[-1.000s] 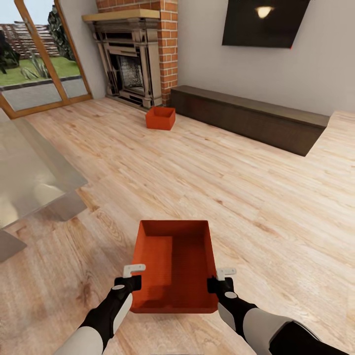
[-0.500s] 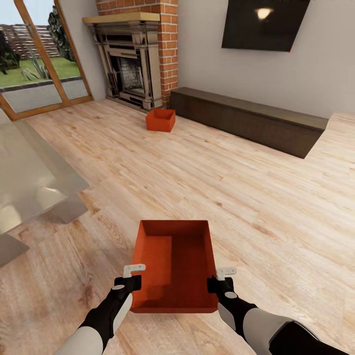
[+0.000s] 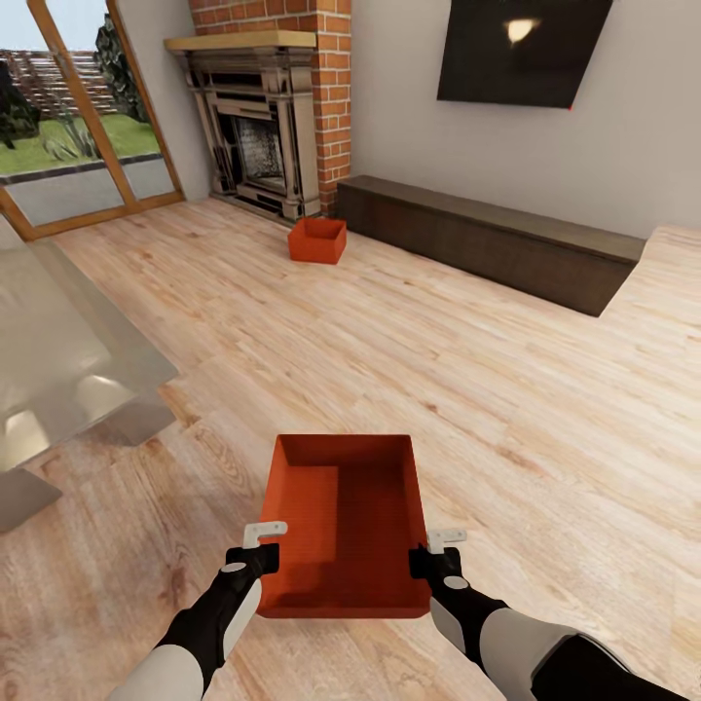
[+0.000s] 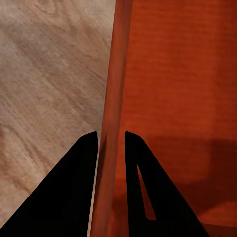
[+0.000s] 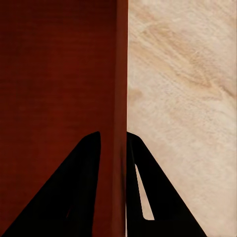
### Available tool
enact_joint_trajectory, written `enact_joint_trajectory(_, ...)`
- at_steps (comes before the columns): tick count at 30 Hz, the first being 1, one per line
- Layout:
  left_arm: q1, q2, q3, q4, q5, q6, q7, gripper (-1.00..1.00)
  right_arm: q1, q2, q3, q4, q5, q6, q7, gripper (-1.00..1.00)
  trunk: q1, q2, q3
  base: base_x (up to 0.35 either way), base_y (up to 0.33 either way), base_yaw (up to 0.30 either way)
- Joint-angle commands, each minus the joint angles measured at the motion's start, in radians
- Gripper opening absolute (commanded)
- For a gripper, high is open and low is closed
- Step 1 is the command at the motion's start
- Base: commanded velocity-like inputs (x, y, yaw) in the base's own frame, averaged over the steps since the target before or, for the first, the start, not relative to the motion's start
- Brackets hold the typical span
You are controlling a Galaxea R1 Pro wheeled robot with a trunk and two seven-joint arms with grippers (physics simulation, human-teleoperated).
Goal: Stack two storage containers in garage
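Light wood-plank floor (image 3: pixel 409 331) bears one orange-red container (image 3: pixel 316 239) by the fireplace (image 3: pixel 255 127).

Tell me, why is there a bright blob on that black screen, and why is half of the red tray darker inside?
Head view: the blob on the black screen is a lamp's reflection, and a stepped shadow darkens the right of the held container. Left wrist view: the left pincer straddles its thin wall, its dark fingers casting shadow inside. Right wrist view: the right pincer likewise, the interior dark red, the wood floor bright.

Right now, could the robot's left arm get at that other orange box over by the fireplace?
Probably not. The left end effector is shut on a side wall of the near container, and the far container sits well across the wood floor by the fireplace.
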Motion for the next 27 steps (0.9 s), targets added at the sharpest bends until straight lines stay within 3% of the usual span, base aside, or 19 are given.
enact_joint_trajectory(1, 0.0, 0.001, 0.005, -0.004, -0.012, 0.007, 0.014, -1.0, 0.0, 0.001, -0.024, 0.002, -0.014, -0.004, -0.003, -1.0, -0.004, 0.007, 0.003, 0.0, 0.0, 0.0)
enact_joint_trajectory(27, 0.0, 0.002, 0.005, -0.001, -0.012, 0.008, 0.013, -1.0, 0.0, 0.004, -0.022, 0.003, -0.01, -0.005, -0.014, -1.0, -0.104, 0.189, 0.084, 0.0, 0.0, 0.0)
